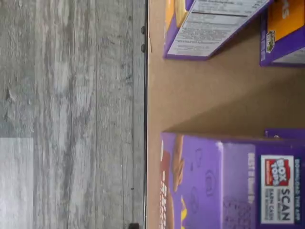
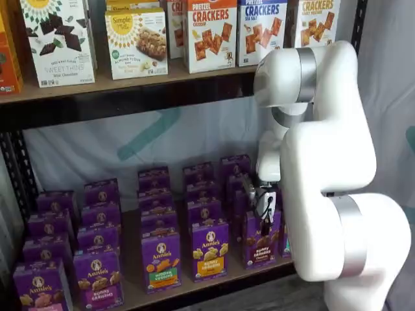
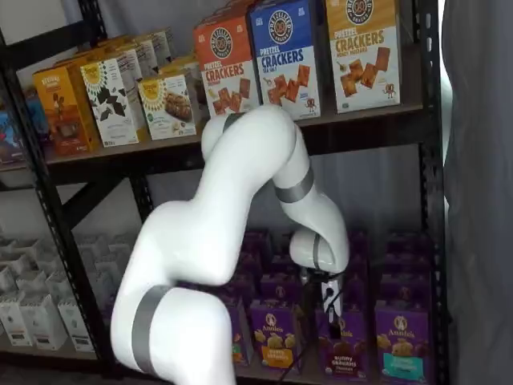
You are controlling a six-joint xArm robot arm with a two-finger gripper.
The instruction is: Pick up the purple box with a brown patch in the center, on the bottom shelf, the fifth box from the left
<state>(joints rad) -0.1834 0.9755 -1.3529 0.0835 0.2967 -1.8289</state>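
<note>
fingers hang just in front of purple box (image 2: 261,238).

The bottom shelf (image 2: 133,293) is a light brown fibreboard deck in a black metal frame, filling the lower half of both shelf views. Small purple cartons stand upright on it in rows running front to back. Along the front edge stand a carton with a pink band (image 2: 39,288) at lower left, one with orange crackers (image 2: 162,260), one with yellow crackers (image 2: 210,249), and the purple box (image 2: 261,238) with dark brown cookies at lower centre-right. A teal-banded carton (image 3: 400,339) stands at lower right in a shelf view. In the wrist view, bare brown board (image 1: 200,93) shows between cartons, edged by grey plank floor (image 1: 71,114).
</note>
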